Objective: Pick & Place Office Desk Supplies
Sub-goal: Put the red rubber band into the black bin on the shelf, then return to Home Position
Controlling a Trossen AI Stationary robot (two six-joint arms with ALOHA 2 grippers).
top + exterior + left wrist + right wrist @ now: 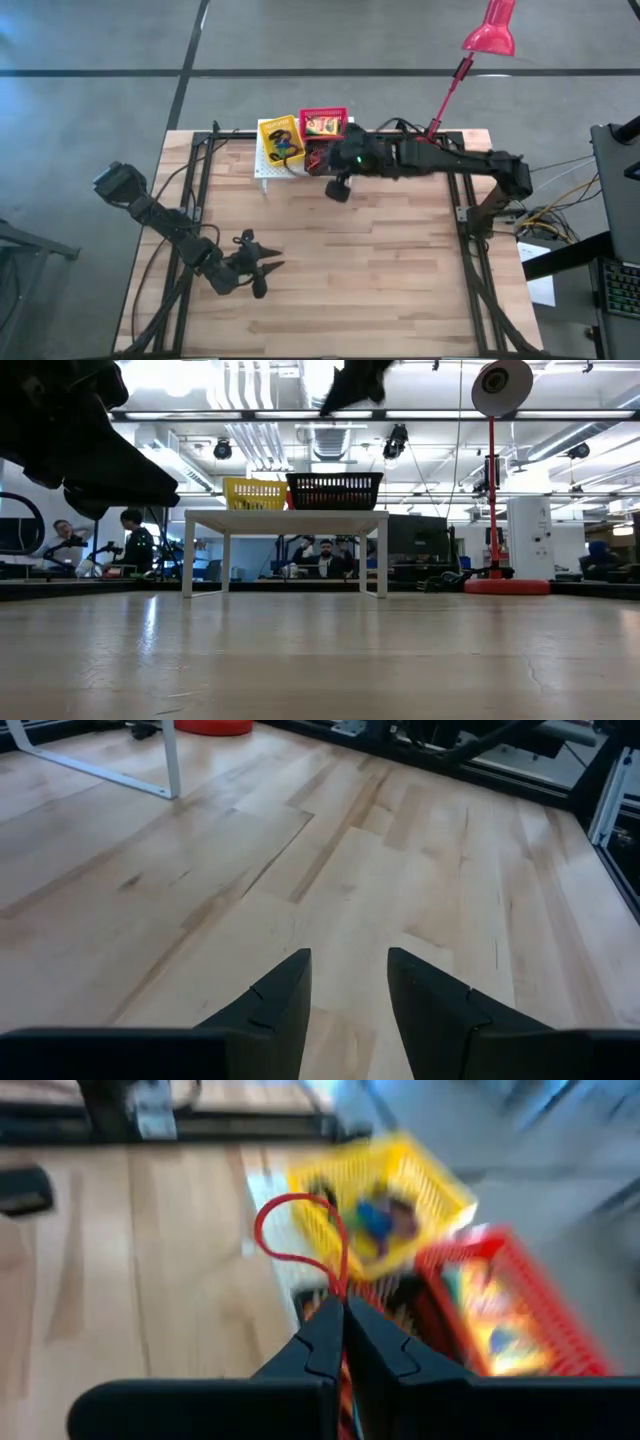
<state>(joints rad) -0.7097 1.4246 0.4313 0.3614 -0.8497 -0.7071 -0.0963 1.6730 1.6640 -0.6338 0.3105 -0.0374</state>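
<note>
One red elastic loop stands pinched between the closed fingers of the right gripper, held above the far edge of the table beside the yellow basket and the red basket. The grip takes only the loop's bottom; the thin band could slip free early, or snag on a fingertip at release and miss its basket, falling to the tabletop or into a neighbouring basket. The left gripper waits low over the near left of the table, its fingers apart with nothing between them. The right wrist view is smeared, so the contents of the baskets read only as coloured patches. From above, the right arm covers the black basket, and the low view does not show the loop at all.
</note>
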